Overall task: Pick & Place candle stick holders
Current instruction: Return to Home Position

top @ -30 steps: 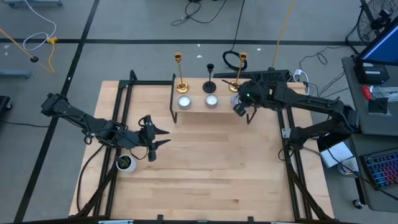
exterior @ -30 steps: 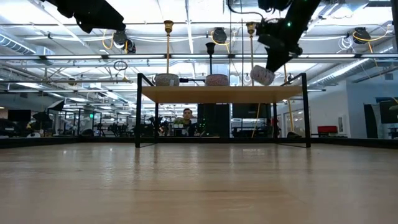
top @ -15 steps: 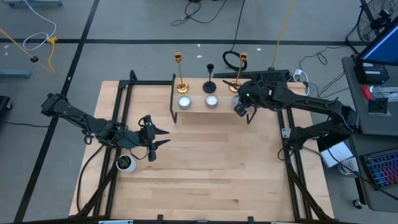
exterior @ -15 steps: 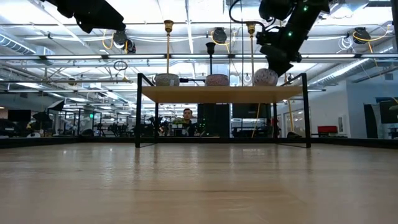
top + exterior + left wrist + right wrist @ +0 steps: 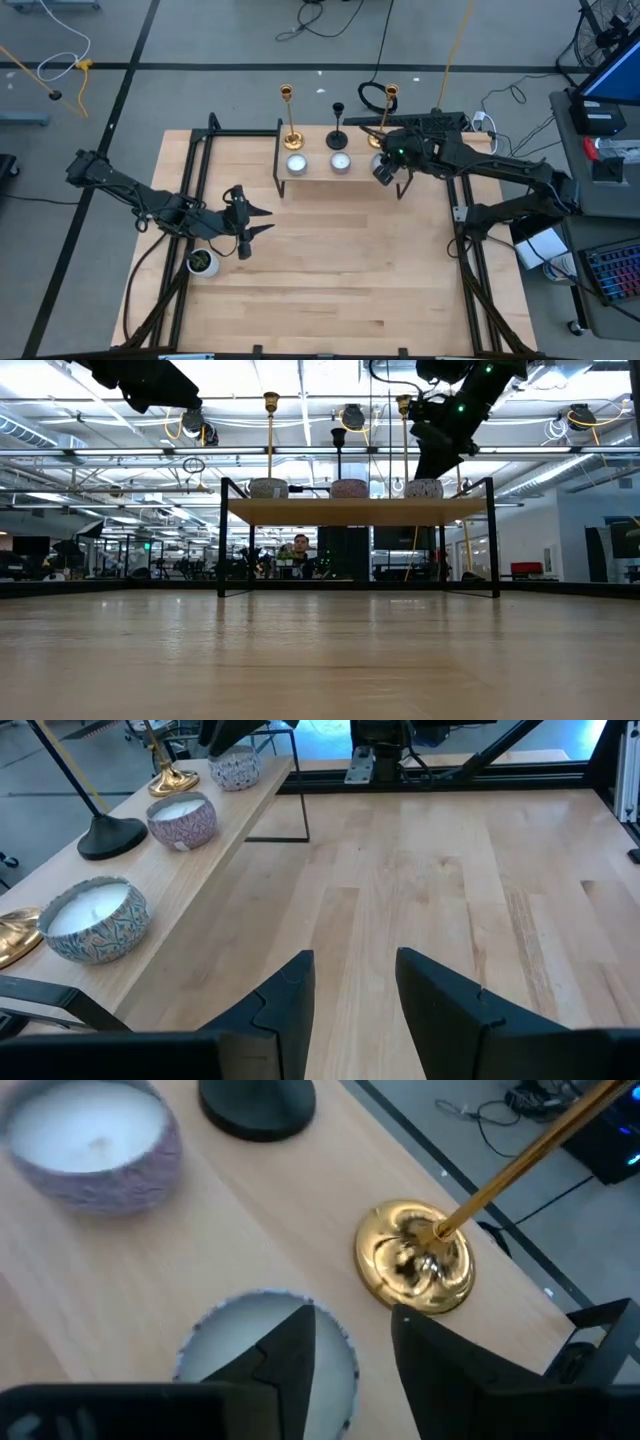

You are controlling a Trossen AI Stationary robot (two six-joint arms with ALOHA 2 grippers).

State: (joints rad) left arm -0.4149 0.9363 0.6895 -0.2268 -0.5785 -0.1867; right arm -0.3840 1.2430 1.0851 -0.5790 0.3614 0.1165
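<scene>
Two gold candlesticks and a shorter black one stand on their round bases at the back of a low wooden shelf. In front of them stand three white candles. My right gripper is open just above the right candle, one finger over its wax and one outside its rim. The right gold base and the black base lie just beyond it. My left gripper is open and empty over the table's left half. My right gripper comes from above at the right candle's rim, which lies between the two fingers. I cannot tell whether a finger touches it. The candle stands upright on the shelf.
A little white pot with a green plant stands on the table near my left gripper. Black frame rails run along the table's sides. The middle and left candles sit along the shelf's front. A person is far behind the table.
A second ago my right gripper held the right candle tilted at the shelf's right end. The candle now stands upright on the shelf. The gripper has opened a little.
</scene>
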